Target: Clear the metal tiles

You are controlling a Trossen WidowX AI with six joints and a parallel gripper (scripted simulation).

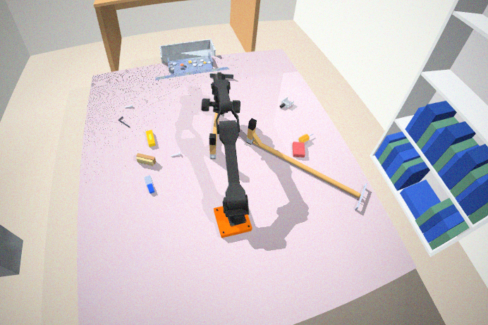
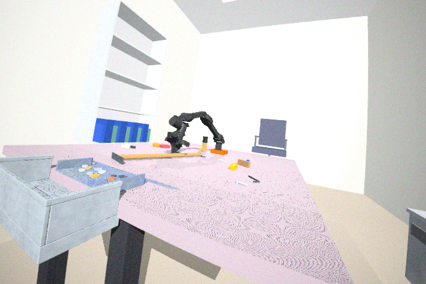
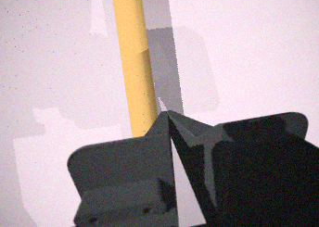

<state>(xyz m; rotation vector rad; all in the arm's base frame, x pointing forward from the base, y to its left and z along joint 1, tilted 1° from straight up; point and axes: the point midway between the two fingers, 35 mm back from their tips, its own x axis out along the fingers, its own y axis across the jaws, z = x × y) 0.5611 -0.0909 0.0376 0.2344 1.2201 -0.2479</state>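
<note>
My gripper (image 3: 168, 111) (image 2: 175, 150) is shut with nothing between its fingertips, low over the table. The long scraper's wooden handle (image 3: 129, 50) (image 2: 159, 156) passes just left of the fingertips in the wrist view and under the left finger. Its dark blade (image 2: 117, 158) points toward the plate; its black-topped upright grip (image 1: 212, 139) (image 2: 205, 139) is nearer the arm's base. Several white, yellow, orange and dark tiles (image 1: 183, 65) (image 2: 94, 175) lie on the steel plate (image 2: 119, 175). The catch box (image 2: 83, 223) (image 1: 164, 53) is at its far end; its inside is partly hidden.
A wooden rake (image 1: 305, 168) lies to the right, with a red block (image 1: 298, 149) and an orange piece (image 1: 304, 138) beyond. On the left are a yellow block (image 1: 150, 138), a tan block (image 1: 145, 159) and a blue-and-white piece (image 1: 149, 184). Low side walls flank the plate.
</note>
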